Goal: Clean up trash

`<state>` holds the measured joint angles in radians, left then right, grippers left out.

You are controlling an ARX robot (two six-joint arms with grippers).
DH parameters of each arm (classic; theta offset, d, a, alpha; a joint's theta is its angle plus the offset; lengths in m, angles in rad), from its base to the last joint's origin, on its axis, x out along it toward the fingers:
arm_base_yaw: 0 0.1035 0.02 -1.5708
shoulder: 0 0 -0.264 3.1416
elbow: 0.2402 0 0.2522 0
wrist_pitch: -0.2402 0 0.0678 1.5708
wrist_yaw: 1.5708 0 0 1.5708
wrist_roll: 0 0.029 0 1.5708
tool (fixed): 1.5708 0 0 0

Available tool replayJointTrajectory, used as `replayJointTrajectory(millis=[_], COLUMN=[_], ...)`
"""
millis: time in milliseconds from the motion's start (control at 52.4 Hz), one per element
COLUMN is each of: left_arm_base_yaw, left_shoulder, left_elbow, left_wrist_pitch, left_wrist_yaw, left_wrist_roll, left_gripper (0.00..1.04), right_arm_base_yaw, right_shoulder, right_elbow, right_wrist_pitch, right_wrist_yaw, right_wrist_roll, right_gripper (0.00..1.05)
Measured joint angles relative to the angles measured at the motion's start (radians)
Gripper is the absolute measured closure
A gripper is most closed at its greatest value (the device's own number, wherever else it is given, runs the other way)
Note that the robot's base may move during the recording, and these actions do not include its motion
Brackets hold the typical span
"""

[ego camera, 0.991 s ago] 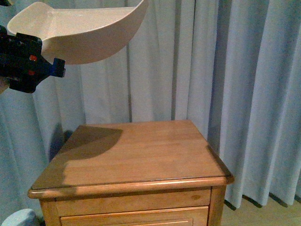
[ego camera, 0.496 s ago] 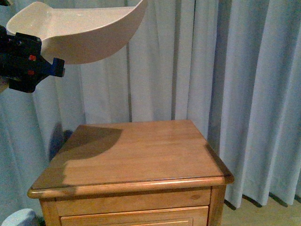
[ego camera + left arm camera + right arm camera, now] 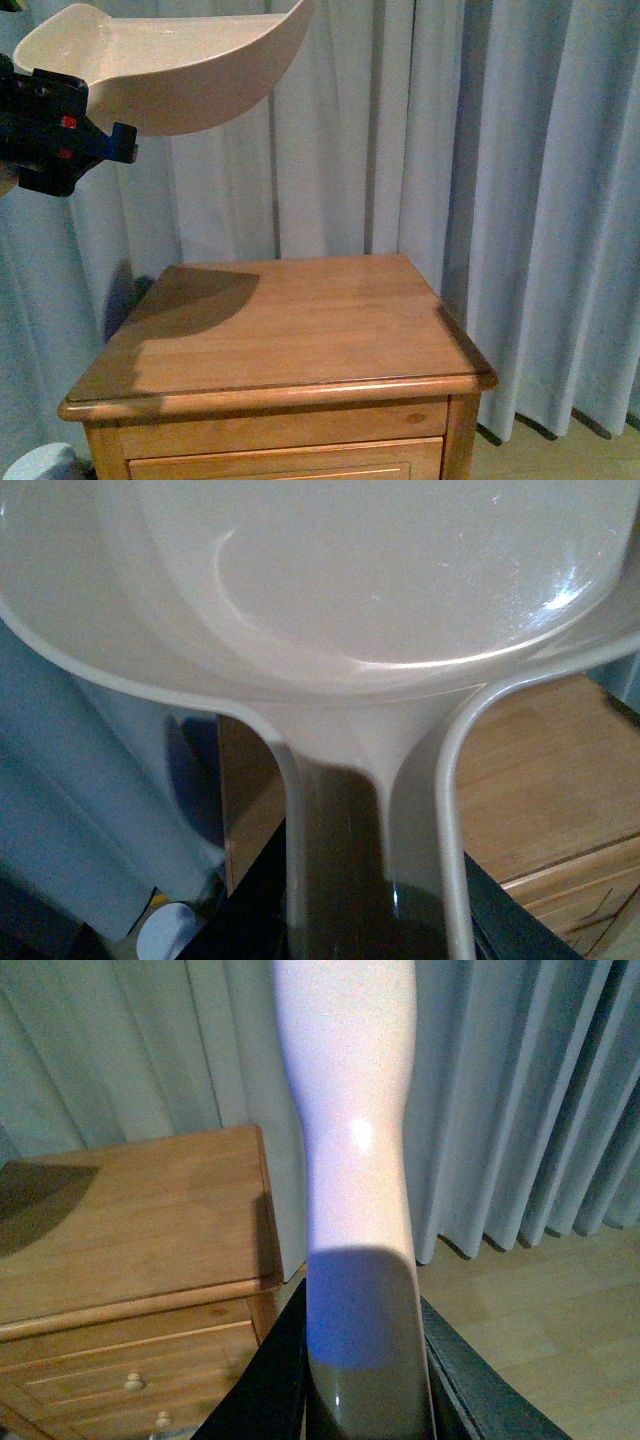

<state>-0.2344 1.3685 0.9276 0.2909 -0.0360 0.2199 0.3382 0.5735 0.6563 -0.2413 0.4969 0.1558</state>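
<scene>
Left gripper [image 3: 360, 920]: clamps dustpan [image 3: 170, 70] high over nightstand's [image 3: 290, 330] left edge.
Right gripper [image 3: 365, 1380]: closed around pale handle [image 3: 350, 1110].
Care: keep dustpan level; trash unseen.

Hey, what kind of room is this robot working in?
Probably a bedroom at home: a wooden nightstand with drawers, floor-length pale curtains behind it, and wood flooring.

It looks like a room in a home: a wooden bedside cabinet [image 3: 280, 330] with small drawer knobs [image 3: 133, 1384] stands before long pale curtains [image 3: 500, 180], on a wooden floor [image 3: 540, 1330].
</scene>
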Motion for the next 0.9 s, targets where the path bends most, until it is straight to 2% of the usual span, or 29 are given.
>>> replayJointTrajectory(millis=[629,744,896], left_arm_base_yaw=[0.006,-0.01,0.001], left_shoulder=[-0.004,-0.005,-0.005], left_elbow=[-0.001,-0.001,-0.001], left_wrist_pitch=[-0.001,-0.002,-0.002], left_wrist_yaw=[-0.01,0.045,-0.007], left_wrist_roll=[-0.003,0.032,0.01], left_gripper=[0.8,0.8,0.81], right_arm_base_yaw=[0.002,0.001,0.0], right_shoulder=[0.003,0.003,0.005], right_elbow=[-0.005,-0.01,-0.011], right_wrist_pitch=[-0.001,-0.001,-0.001], right_wrist_yaw=[-0.009,-0.004,-0.001], right_wrist_roll=[-0.003,-0.004,-0.005], right_gripper=[0.84,0.84,0.84])
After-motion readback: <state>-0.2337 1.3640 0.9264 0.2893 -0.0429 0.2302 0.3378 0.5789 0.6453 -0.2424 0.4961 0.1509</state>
